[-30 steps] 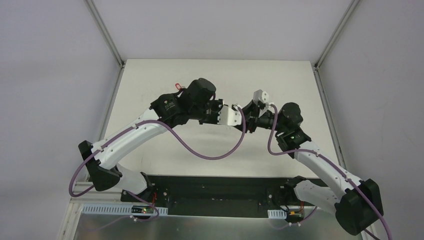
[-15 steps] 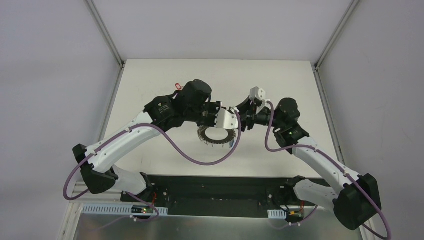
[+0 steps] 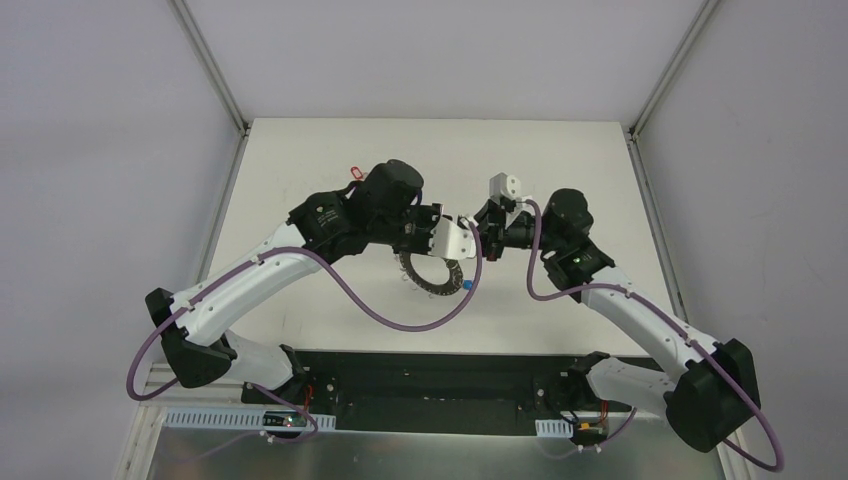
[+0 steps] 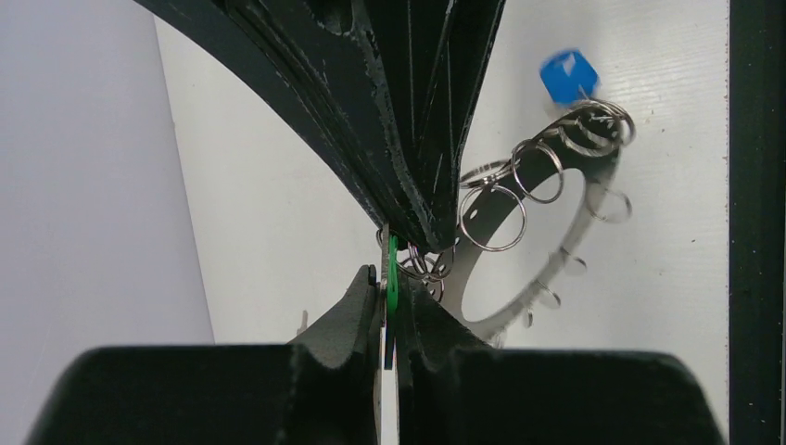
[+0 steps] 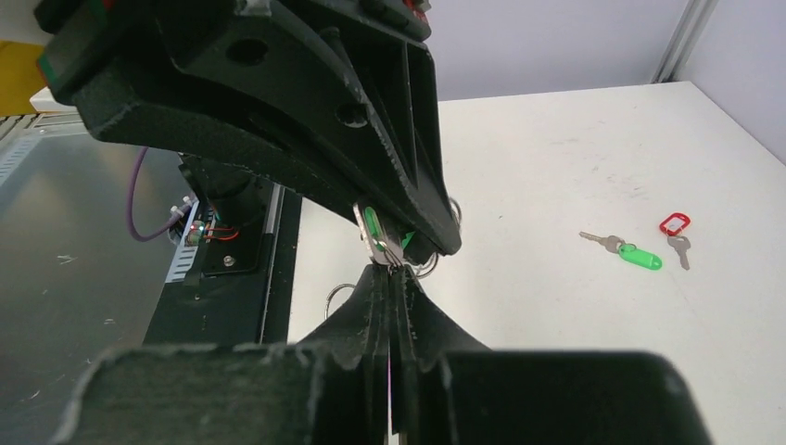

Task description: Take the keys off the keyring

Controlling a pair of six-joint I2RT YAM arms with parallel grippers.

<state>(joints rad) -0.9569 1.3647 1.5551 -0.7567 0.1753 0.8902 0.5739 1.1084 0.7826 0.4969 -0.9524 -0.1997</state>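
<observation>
The keyring [image 3: 432, 291], a flat grey ring rimmed with small wire loops [image 4: 491, 218], hangs tilted well above the table under both grippers. My left gripper [image 4: 389, 274] is shut on a green-tagged key [image 4: 392, 269] that is joined to the ring. A blue-tagged key [image 4: 565, 74] sits on the ring's far side. My right gripper [image 5: 393, 269] is shut, its tips pressed into the wire loops beside the same green tag [image 5: 371, 222]. I cannot tell whether a loop is caught between them. In the top view the left gripper [image 3: 468, 240] and right gripper [image 3: 488, 238] meet tip to tip.
Two loose keys lie on the white table [image 3: 560, 160] behind the left arm: one with a green tag [image 5: 640, 256] and one with a red tag [image 5: 675, 224], the red tag [image 3: 352, 172] also showing from above. The black base plate [image 3: 430, 380] runs along the near edge.
Both arms shifted slightly left, and the keyring came into sight below the left gripper. The right gripper closed in on the left gripper's tips and shut.
</observation>
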